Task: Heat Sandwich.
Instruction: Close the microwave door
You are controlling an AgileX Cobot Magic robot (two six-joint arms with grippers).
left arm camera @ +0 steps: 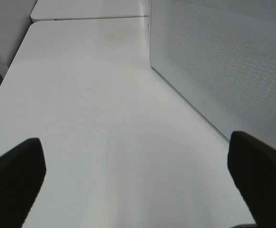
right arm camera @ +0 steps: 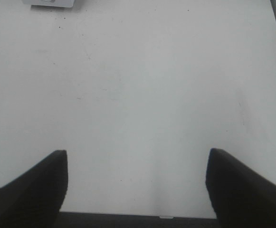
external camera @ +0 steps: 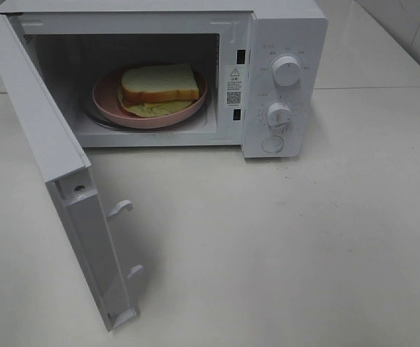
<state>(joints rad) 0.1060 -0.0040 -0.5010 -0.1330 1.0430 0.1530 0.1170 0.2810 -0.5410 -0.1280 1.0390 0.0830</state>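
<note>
White table (external camera: 303,253), white microwave (external camera: 285,43) standing on it toward the back, door (external camera: 65,188) swung open

You're looking at a mock kitchen corner, closer to a test lab than a home. A white microwave (external camera: 282,79) with its door (external camera: 50,159) swung open stands on a plain white counter (external camera: 303,246). A second table (external camera: 372,50) butts up behind it, with a pale tiled wall (external camera: 416,29) beyond.

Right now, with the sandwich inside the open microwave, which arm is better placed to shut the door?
Left, probably. The door hangs open on the left, and the left gripper, open, sees its panel close by; the right gripper sees mostly table.
</note>
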